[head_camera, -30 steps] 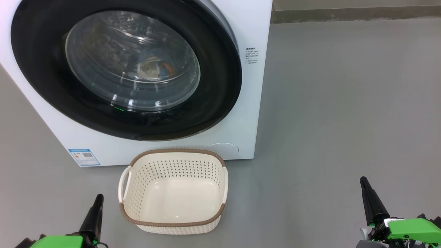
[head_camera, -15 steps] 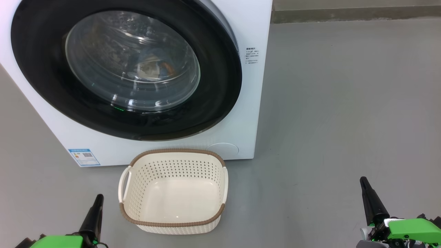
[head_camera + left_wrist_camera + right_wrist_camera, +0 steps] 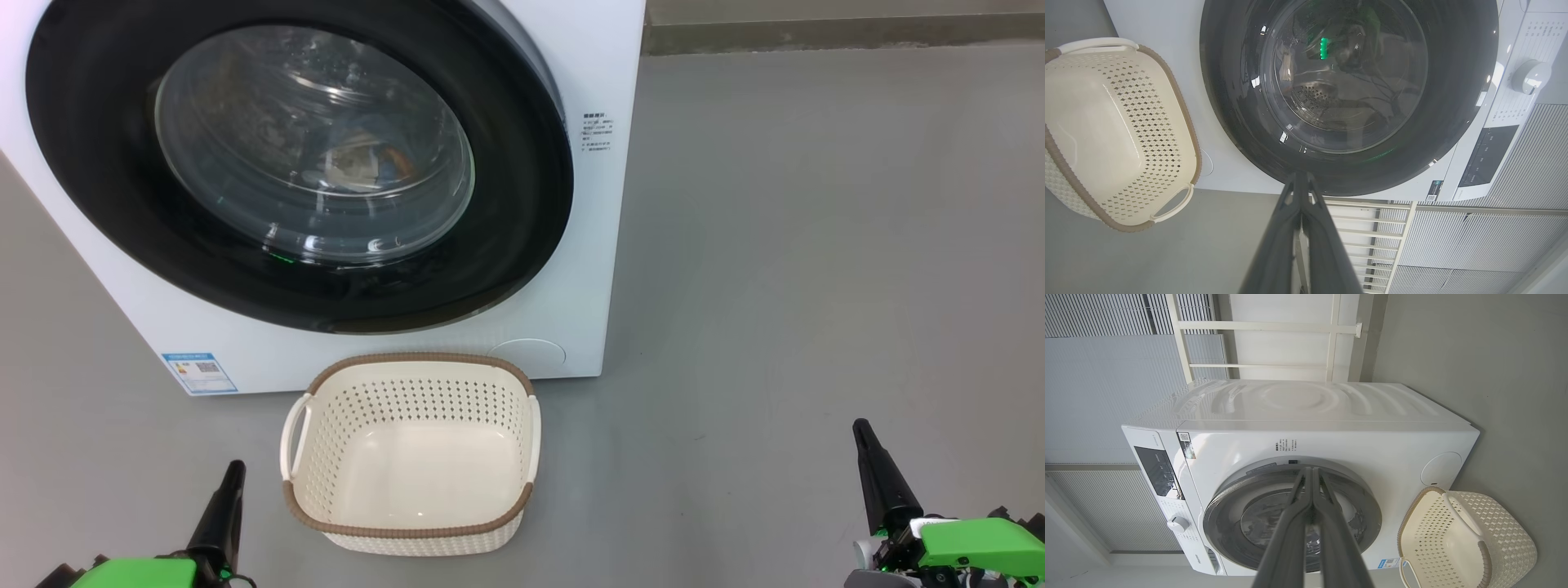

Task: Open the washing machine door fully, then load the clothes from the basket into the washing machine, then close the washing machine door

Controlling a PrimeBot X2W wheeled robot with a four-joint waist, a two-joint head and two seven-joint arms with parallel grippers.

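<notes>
Glossy black door [image 3: 522, 204] shut, clothes [image 3: 369, 163] inside blurry thru it; L hand [image 3: 234, 469] & R hand [image 3: 860, 429] each shut.

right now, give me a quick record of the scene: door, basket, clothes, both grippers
door: washing machine door shut on the washing machine
basket: basket empty, on the floor in front of the machine
clothes: clothes seen through the door, inside the machine
left gripper: left gripper shut, holding nothing, apart from the basket
right gripper: right gripper shut, holding nothing
</notes>
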